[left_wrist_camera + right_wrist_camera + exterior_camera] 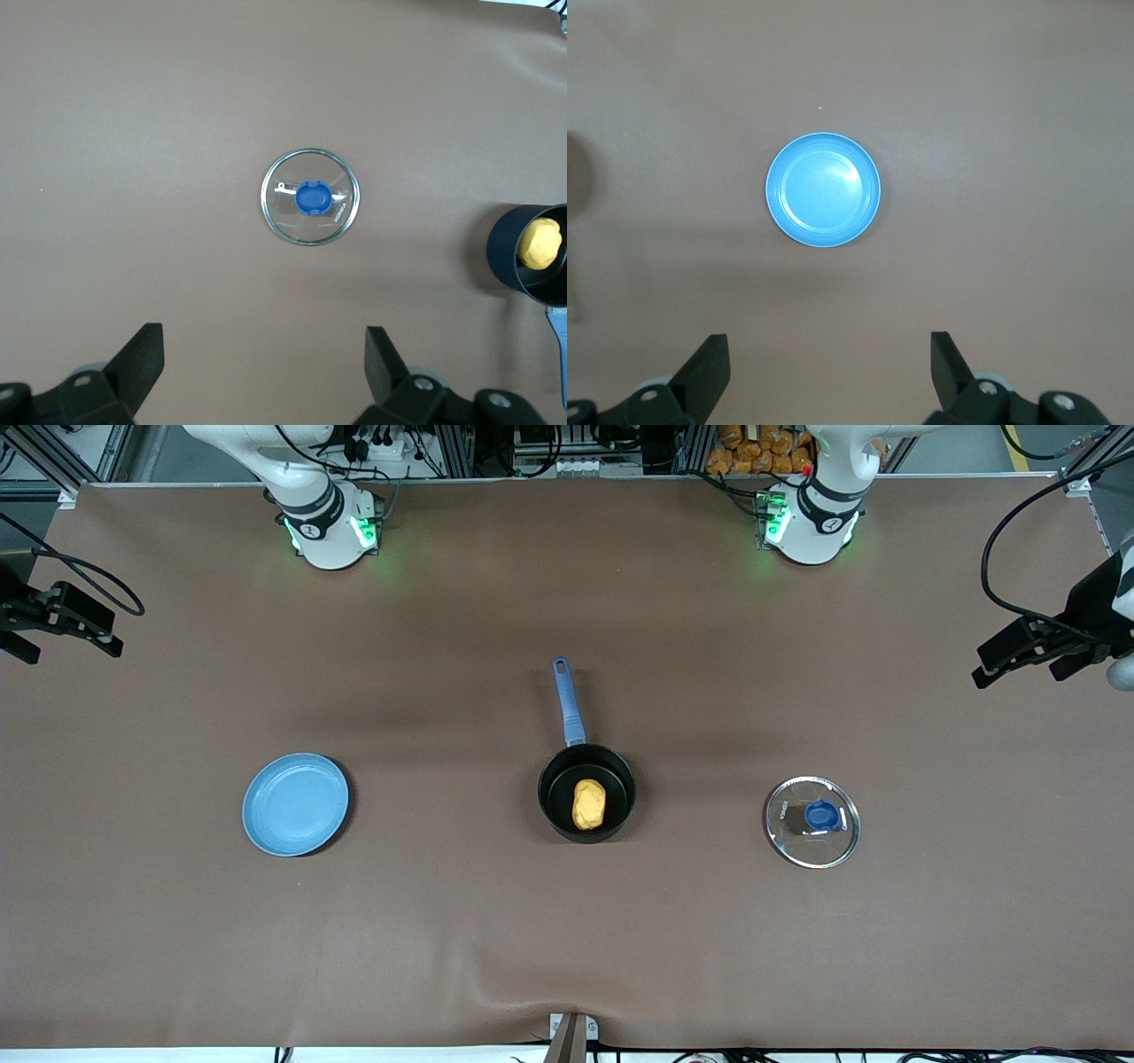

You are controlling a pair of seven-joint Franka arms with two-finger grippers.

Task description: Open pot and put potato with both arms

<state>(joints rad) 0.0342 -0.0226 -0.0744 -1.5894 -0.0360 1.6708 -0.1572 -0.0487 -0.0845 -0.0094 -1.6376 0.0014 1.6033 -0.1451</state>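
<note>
The black pot (556, 790) stands uncovered at mid-table, its blue handle (567, 700) pointing toward the robots' bases. The yellow-orange potato (588, 803) lies inside it. The pot's glass lid (812, 821), with its blue knob up, rests flat on the table toward the left arm's end. My left gripper (1019, 666) hangs high over that end, open and empty. In the left wrist view, the left gripper (264, 341) looks down on the lid (310, 197), with the pot (507, 257) and potato (540, 243) at the frame's edge. My right gripper (75, 645) is raised at the right arm's end, open and empty.
A light-blue plate (295, 804) with nothing on it sits toward the right arm's end, level with the pot. In the right wrist view, the right gripper (830, 345) sees the plate (823, 189) far below. A brown cloth (567, 939) covers the table.
</note>
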